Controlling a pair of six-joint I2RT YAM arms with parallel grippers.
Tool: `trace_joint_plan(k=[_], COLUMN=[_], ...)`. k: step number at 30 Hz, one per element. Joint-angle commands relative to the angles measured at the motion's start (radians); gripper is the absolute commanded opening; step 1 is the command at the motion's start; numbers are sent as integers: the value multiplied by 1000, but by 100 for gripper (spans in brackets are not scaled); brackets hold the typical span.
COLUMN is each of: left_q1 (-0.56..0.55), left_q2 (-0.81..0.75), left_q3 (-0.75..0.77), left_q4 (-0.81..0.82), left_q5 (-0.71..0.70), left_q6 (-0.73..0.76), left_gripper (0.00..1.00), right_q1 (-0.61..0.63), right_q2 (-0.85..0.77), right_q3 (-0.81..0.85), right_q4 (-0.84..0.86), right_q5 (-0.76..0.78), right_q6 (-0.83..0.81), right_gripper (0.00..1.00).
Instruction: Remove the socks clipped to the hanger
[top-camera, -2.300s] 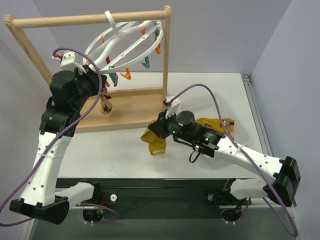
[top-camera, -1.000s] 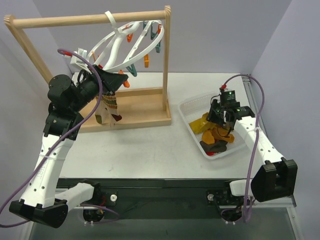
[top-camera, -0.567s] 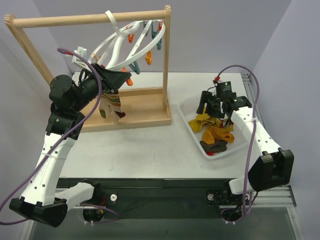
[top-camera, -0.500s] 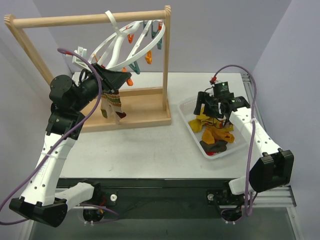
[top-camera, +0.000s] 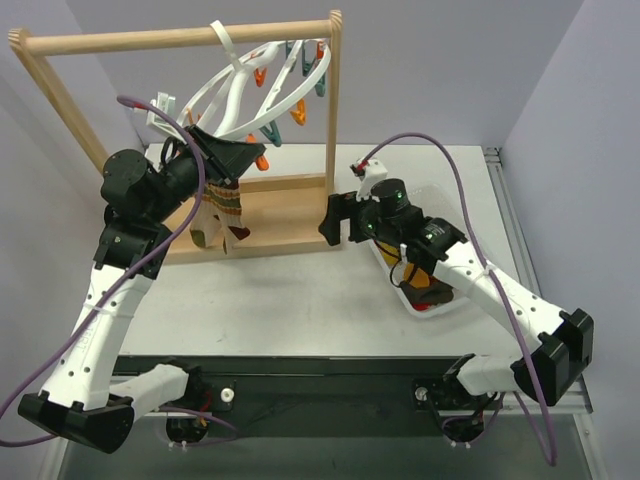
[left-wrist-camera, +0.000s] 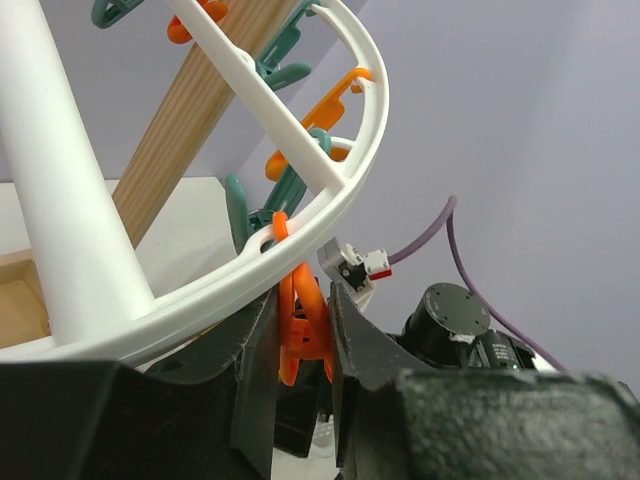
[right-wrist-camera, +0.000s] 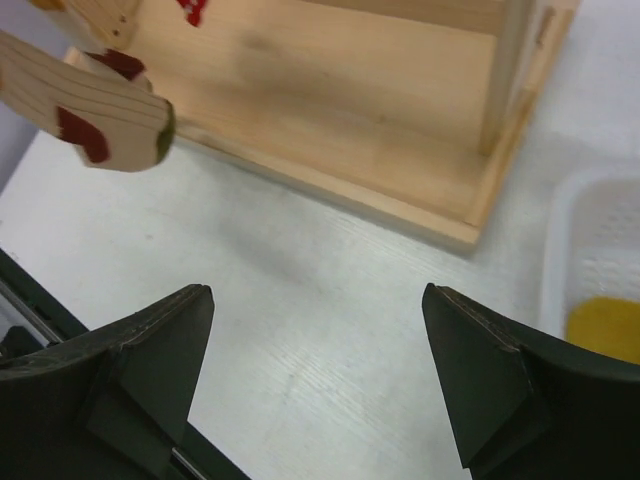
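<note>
Left wrist view: we see the left gripper pinching an orange clip on the hanger, a sock dangling vertically just beneath in the top external view; right gripper spread.

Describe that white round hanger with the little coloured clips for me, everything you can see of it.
The hanger is a white plastic ring with crossbars, and it looks smooth and rigid. Its hook loops over the top bar of the wooden rack. It hangs steeply tilted, with its low edge toward the left arm. Orange and teal clips dangle from its rim, and those up high are empty. The left gripper pinches one orange clip at the low edge, where a patterned sock hangs.
</note>
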Motion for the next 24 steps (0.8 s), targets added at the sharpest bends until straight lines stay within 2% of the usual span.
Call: trace_joint_plan(k=[1,6,10,18,20,24], left_q1=[-31,-37,-43,-49,-49,-49], left_q2=[-9,-14,-14,-19,-23,-28], left_q3=[21,21,24,32,29,26], left_q4=[101,81,79,24,22,22], left_q5=[73,52,50,32,30,29], left_q6=[15,30,42,65,64,62], left_gripper=[0,0,0,0,0,0], right_q1=[127,253,305,315,316,335], right_q2=[41,163,239,314,311,332], right_q3=[-33,13,83,116,81,51], right_q4=[311,433,413,448,532,672], right_q5=[18,76,131,210,149,144], right_q6=[-56,-143,-176,-220,-241,-286], right_gripper=[98,100,100,100,100,100])
